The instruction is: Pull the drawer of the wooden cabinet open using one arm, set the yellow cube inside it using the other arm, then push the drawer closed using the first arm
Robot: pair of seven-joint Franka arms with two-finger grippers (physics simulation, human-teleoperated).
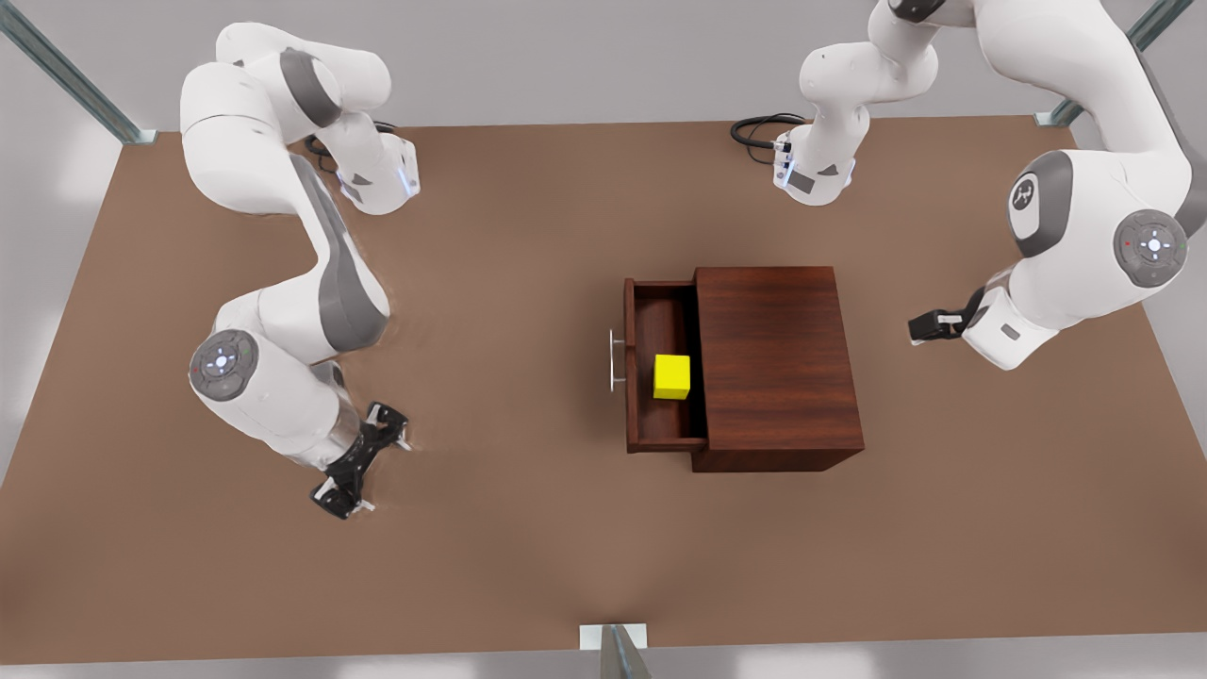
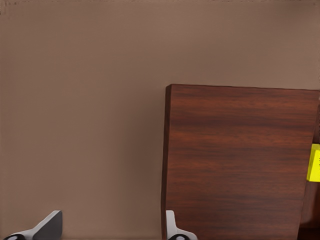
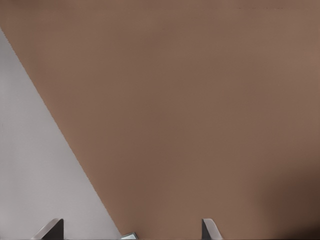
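Both grippers sit spread and empty: left gripper (image 1: 929,326) beside the wooden cabinet (image 1: 778,358), right gripper (image 1: 363,462) well off. Yellow cube (image 1: 671,376) rests in the open drawer (image 1: 660,368) (only shutting remains).

- The wooden cabinet (image 1: 778,363) shows dark reddish-brown wood grain with a smooth, faintly satin top.
- The drawer (image 1: 660,377) looks like the same wood; its bar handle (image 1: 614,359) looks like thin silvery metal.
- The yellow cube (image 1: 671,376) is smooth and matt, with small black marks on one face.
- The table (image 1: 528,236) is a flat matt brown surface.
- The arm shells (image 1: 283,311) look like glossy white plastic with grey joints.
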